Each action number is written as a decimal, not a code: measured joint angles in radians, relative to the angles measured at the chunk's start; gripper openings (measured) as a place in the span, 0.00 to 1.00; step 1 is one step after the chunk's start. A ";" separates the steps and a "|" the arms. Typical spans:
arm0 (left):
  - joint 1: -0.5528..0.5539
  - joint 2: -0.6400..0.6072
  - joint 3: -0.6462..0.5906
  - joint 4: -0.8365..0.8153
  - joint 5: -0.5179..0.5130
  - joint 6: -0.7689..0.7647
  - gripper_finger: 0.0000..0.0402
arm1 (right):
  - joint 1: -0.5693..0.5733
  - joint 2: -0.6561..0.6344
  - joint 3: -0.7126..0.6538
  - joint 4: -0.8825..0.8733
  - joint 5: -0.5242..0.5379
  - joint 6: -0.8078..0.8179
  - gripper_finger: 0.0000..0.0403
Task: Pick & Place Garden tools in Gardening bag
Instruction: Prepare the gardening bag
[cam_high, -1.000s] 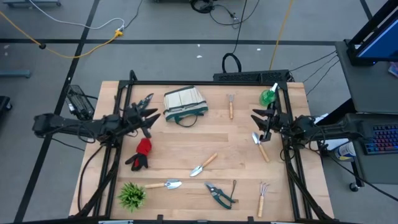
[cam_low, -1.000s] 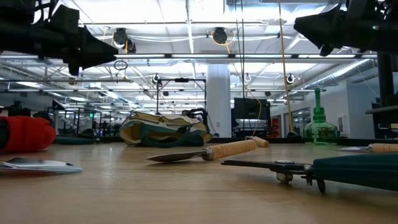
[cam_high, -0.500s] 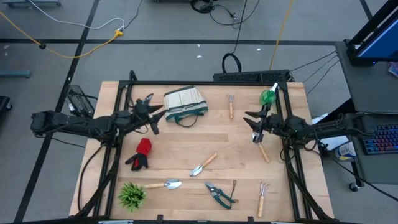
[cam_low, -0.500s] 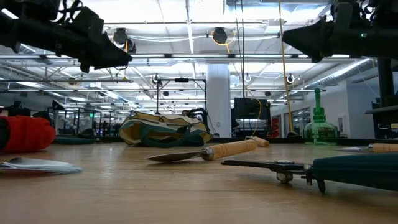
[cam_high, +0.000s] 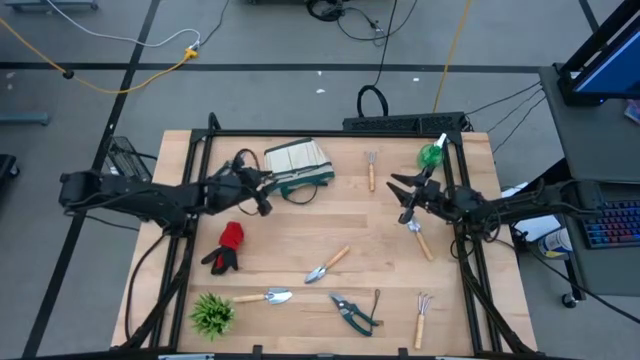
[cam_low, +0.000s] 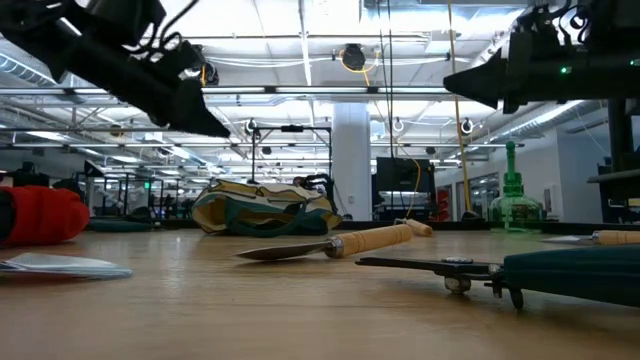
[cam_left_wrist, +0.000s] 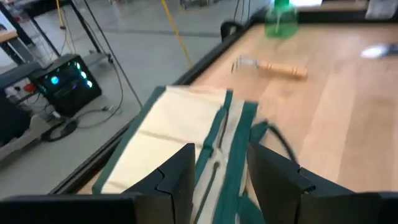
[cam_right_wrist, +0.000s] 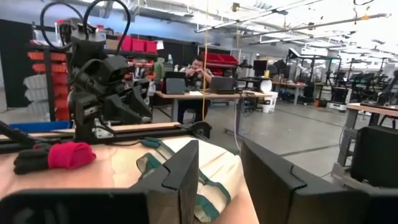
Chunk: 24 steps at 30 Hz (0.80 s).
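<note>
The cream gardening bag (cam_high: 297, 167) with green trim lies on its side at the table's far middle; it also shows in the low view (cam_low: 265, 208). My left gripper (cam_high: 264, 183) is open and empty, its fingers (cam_left_wrist: 186, 168) just short of the bag's left end (cam_left_wrist: 180, 124). My right gripper (cam_high: 398, 190) is open and empty above the table's right part, pointing toward the bag (cam_right_wrist: 214, 171). A red-and-black glove (cam_high: 227, 246), trowels (cam_high: 327, 265) (cam_high: 262, 297) (cam_high: 420, 237), pruners (cam_high: 350, 312), hand forks (cam_high: 371, 170) (cam_high: 422, 318) and a green spray bottle (cam_high: 432, 155) rest on the table.
A spiky green plant (cam_high: 211, 314) stands at the near left corner. Dark pruners (cam_high: 237, 160) lie left of the bag. A black frame (cam_high: 330, 132) runs along the table's far and side edges. A person sits at a desk in the room beyond (cam_right_wrist: 200, 70).
My left gripper has gone toward the table's right, up to the bag's left end, and has tipped nose-down. My right gripper has gone toward the table's left, off the trowel on the right. No tool has moved.
</note>
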 joint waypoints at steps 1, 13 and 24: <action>0.002 0.013 0.003 -0.012 0.000 -0.003 0.38 | 0.000 0.004 0.000 0.001 0.000 0.000 0.28; 0.004 0.142 0.005 -0.078 0.003 -0.063 0.38 | 0.000 0.031 0.002 0.013 -0.003 0.052 0.28; 0.002 0.253 0.006 -0.079 -0.003 -0.017 0.38 | 0.000 0.031 0.002 0.010 -0.002 0.049 0.28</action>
